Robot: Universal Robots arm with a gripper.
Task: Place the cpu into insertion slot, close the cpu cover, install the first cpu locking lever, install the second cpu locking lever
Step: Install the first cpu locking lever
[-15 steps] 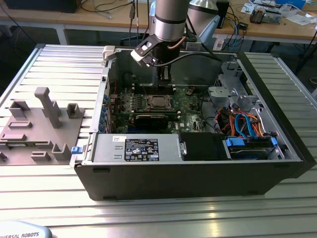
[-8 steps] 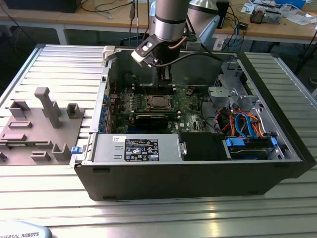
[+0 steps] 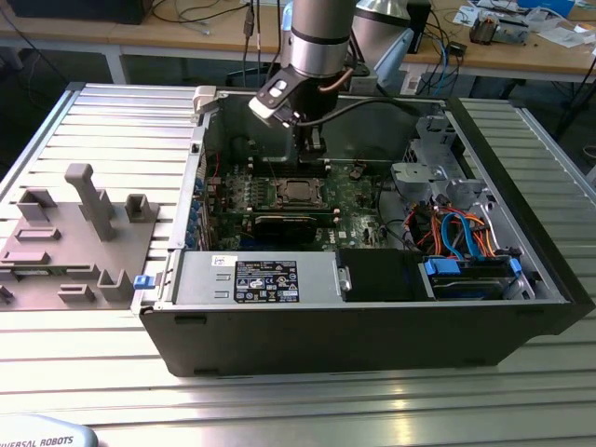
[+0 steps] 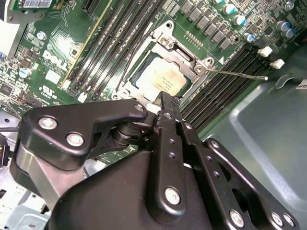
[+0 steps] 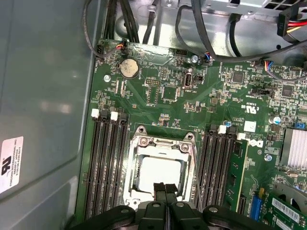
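A Universal Robots arm point(image 3: 317, 37) reaches down into an open black computer case point(image 3: 372, 326) lying on its side on a ribbed metal table point(image 3: 279, 400). Its claw point(image 5: 165, 188) is poised over the green motherboard point(image 5: 158, 96). In both wrist views the two black fingers are drawn tight together with nothing held between them, and their tips stand at one edge of the insertion slot point(image 3: 299, 192); whether they touch the metal there cannot be told. The cpu point(image 4: 162, 79) sits inside the slot with its pale metal top face showing through the square window of the cpu cover point(image 5: 163, 143), which lies flat over it. In the second wrist view a thin silvery lever rod point(image 4: 240, 74) stretches from one corner of the frame out across the neighbouring memory slots point(image 5: 108, 163), which flank the socket on two sides. A round coin cell point(image 5: 128, 68) sits on the board well apart from the socket, close to the case wall. In the exterior view the socket lies near the middle of the case, directly below the claw, with bundled orange and blue cables point(image 3: 456, 228) toward the exterior view's right. A grey fixture tray point(image 3: 74, 233) with upright blocks stands on the table outside the case, at the exterior view's left.
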